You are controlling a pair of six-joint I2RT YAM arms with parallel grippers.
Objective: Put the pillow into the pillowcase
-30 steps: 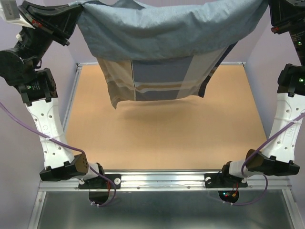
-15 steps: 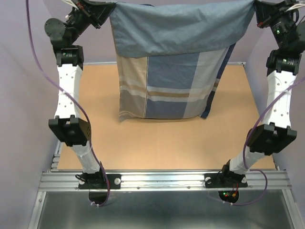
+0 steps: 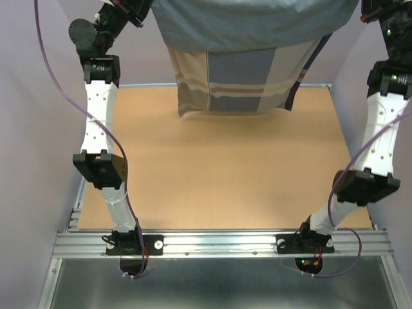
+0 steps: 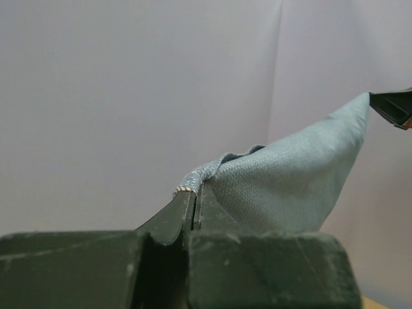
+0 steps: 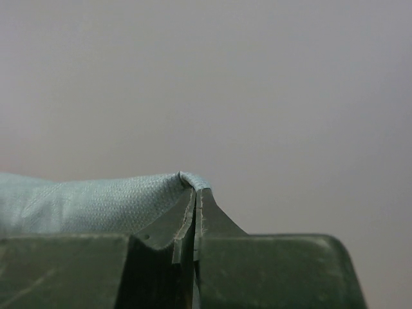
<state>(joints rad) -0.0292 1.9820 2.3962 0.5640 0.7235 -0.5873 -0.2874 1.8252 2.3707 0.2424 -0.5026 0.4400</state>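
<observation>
The pillowcase [image 3: 257,29] hangs stretched between both grippers at the top of the overhead view. Its slate-blue face is uppermost and its plaid bands [image 3: 238,84] drop toward the far end of the table. My left gripper [image 3: 147,5] is shut on the left top corner. In the left wrist view that gripper [image 4: 194,193] pinches a bunched hem of the pillowcase [image 4: 290,187]. My right gripper [image 3: 364,8] is shut on the right top corner. The right wrist view shows that gripper [image 5: 195,192] with the pillowcase [image 5: 84,203] folded over its tips. The pillow is out of view.
The tan table top [image 3: 219,174] lies under the hanging cloth, with pale walls on the left, right and back. A metal rail [image 3: 225,243] runs along the near edge by the arm bases. Purple cables [image 3: 119,161] trail along both arms.
Both arms have reached toward the back. The pillowcase has gone with them, its lower edge now farther from the near edge. Both grips are unchanged.
</observation>
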